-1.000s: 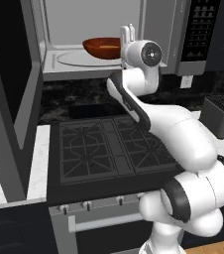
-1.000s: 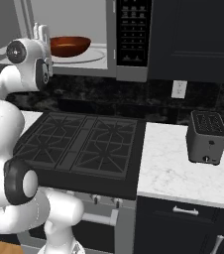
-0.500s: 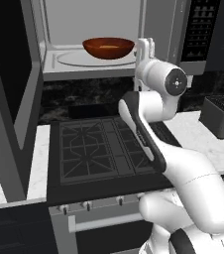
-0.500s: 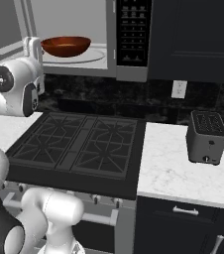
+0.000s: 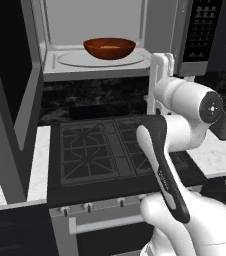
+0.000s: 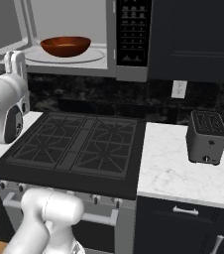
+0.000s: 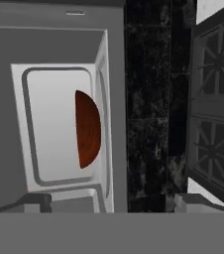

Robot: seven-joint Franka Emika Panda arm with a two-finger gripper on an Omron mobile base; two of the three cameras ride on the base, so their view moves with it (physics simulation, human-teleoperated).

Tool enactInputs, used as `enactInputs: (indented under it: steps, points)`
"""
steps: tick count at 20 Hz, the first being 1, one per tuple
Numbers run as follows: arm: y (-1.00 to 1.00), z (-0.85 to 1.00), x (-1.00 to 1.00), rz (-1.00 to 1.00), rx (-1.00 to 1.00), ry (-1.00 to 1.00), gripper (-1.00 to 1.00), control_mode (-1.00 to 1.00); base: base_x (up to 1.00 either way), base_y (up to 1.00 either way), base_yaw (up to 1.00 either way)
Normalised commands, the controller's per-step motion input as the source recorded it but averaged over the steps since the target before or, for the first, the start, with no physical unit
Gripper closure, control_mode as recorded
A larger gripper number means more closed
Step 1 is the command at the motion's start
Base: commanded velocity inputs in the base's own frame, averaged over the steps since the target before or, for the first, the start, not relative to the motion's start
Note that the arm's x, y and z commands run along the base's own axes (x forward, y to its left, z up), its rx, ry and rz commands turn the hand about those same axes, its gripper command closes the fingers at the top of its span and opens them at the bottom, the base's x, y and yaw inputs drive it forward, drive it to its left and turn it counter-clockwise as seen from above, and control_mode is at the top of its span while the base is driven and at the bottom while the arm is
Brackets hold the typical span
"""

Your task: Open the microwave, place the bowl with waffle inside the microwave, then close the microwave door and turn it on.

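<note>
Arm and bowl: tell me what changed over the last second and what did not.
The arm drew back out of the microwave, leaving the bowl on the turntable; its hand now hangs lower, in front of the opening and over the stove. The pincer's state cannot be told. The bowl, the open microwave door and the toaster stayed where they were.

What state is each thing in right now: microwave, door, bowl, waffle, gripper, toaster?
microwave: open, cavity lit, button panel at right.
microwave door: swung wide open to the left.
bowl: upright on the turntable inside the microwave, free of the gripper.
waffle: lying in the bowl, only faintly visible.
gripper: outside the cavity, below its right front edge, holding nothing; jaw opening unclear.
toaster: upright on the counter, slots empty.
</note>
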Motion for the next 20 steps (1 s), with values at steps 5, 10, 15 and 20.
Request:
enactInputs:
  steps: [5,10,15,20]
  points:
    - [0.00,0.00,-1.00,0.04,0.01,0.14,-1.00,-1.00,0.00,0.00,0.00]
    - [0.00,0.00,-1.00,0.06,0.00,0.12,-1.00,-1.00,0.00,0.00,0.00]
    - [0.00,0.00,-1.00,0.07,0.00,0.03,-1.00,-1.00,0.00,0.00,0.00]
    - [0.00,0.00,-1.00,0.06,0.00,-0.05,-1.00,-1.00,0.00,0.00,0.00]
